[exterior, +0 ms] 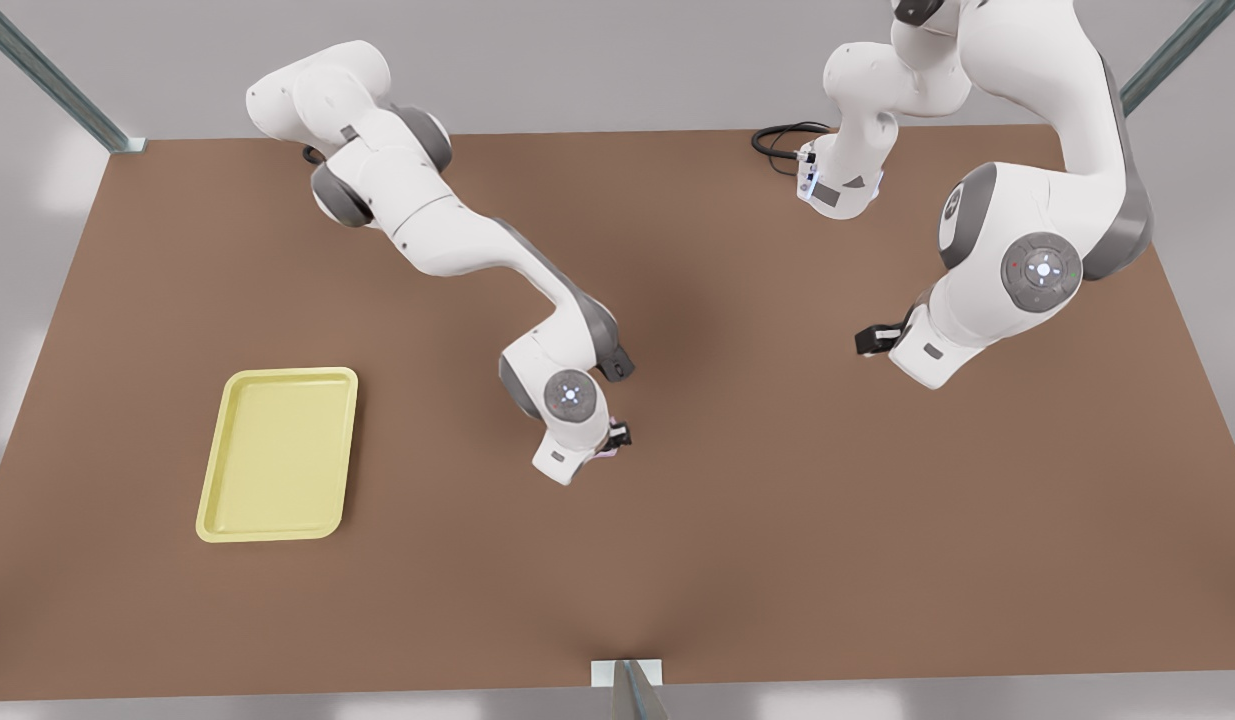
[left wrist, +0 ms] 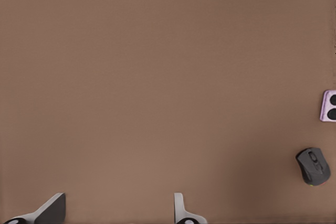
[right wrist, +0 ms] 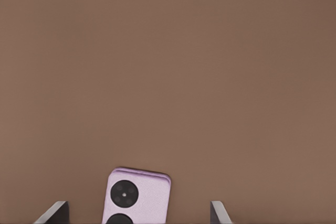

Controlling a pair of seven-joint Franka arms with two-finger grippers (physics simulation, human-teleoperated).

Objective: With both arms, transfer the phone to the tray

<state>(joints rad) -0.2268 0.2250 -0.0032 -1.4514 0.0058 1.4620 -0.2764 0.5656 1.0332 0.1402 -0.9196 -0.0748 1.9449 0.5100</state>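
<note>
Two arms share the table (exterior: 677, 560), and the right tool (right wrist: 139, 214) is much nearer to the phone (right wrist: 137, 195). Its fingers are released and stand on either side of the phone, which lies flat on the table, its long axis running toward the wrist. The left tool (left wrist: 118, 211), also released, waits well apart, above bare table. The tray (exterior: 277, 455) lies toward the front view's left.
</note>
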